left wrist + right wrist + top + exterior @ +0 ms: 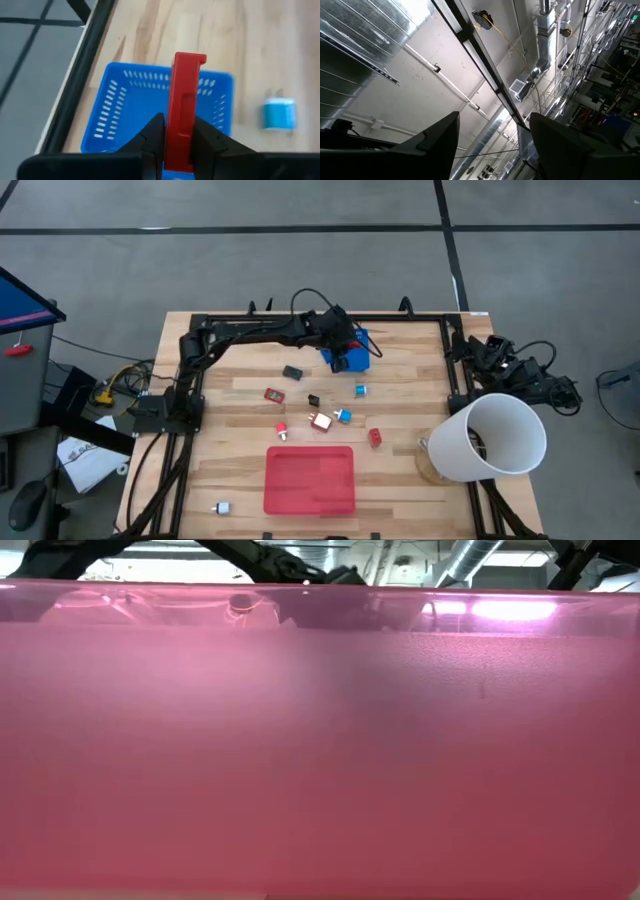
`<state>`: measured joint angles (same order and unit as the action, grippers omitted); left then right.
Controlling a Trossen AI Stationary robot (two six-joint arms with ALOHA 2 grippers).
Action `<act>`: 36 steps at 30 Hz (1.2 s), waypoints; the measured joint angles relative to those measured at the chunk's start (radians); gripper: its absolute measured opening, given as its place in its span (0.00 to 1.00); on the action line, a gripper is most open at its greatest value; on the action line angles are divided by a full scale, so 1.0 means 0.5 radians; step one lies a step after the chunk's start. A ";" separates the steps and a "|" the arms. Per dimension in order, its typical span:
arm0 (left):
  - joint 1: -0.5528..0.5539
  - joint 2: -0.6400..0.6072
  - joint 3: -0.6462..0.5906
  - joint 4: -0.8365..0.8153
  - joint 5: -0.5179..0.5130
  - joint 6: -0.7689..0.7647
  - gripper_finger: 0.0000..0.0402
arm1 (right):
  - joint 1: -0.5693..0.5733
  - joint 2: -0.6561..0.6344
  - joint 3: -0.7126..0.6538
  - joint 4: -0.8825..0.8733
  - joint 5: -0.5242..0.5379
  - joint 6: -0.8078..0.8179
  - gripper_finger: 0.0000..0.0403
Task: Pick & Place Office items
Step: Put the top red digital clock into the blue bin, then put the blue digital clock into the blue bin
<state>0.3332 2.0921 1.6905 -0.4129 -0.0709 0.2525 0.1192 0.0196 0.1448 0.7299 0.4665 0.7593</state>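
My left gripper (pixel 179 145) hangs over the blue perforated bin (pixel 120 110) near the table's far edge, shut on a red blocky item (pixel 184 100). In the high view the left gripper (pixel 340 340) covers part of the bin (pixel 352 352). Small items lie loose on the wood: a black one (pixel 292 372), a red one (pixel 273 394), a blue one (pixel 360 390), a red-and-white one (pixel 322 421), another red one (pixel 375 437) and a white one (pixel 222 507). My right gripper (pixel 492 135) is open, folded back at the table's right edge and pointing up at the ceiling. My left gripper pinches the red blocky item by its lower part (pixel 176 150) between the two fingers (pixel 152 137). The fingers come from above, pointing down. The item is lifted clear, stands lengthwise out of the fingers and hovers over the open bin.
A flat red tray (pixel 310 478) lies near the table's near edge and fills the low view (pixel 320 740). A large white cup (pixel 490 438) stands upright at the right. A blue item (pixel 279 114) sits on the wood beside the bin. A black frame rims the table (pixel 200 380).
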 joint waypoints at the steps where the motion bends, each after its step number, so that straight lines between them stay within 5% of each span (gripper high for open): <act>1: 0.002 0.022 0.000 -0.005 -0.017 0.026 0.13 | 0.000 0.000 0.000 -0.001 0.002 0.000 0.58; 20: 0.043 0.153 -0.003 0.208 -0.067 0.270 0.15 | 0.000 0.000 0.000 -0.051 0.020 -0.009 0.58; 36: 0.111 0.061 -0.004 0.385 -0.104 0.130 0.43 | 0.000 0.000 0.000 -0.053 0.020 -0.016 0.58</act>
<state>0.3887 2.1228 1.6886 -0.2203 -0.1230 0.3173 0.1192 0.0196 0.1448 0.7033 0.4766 0.7513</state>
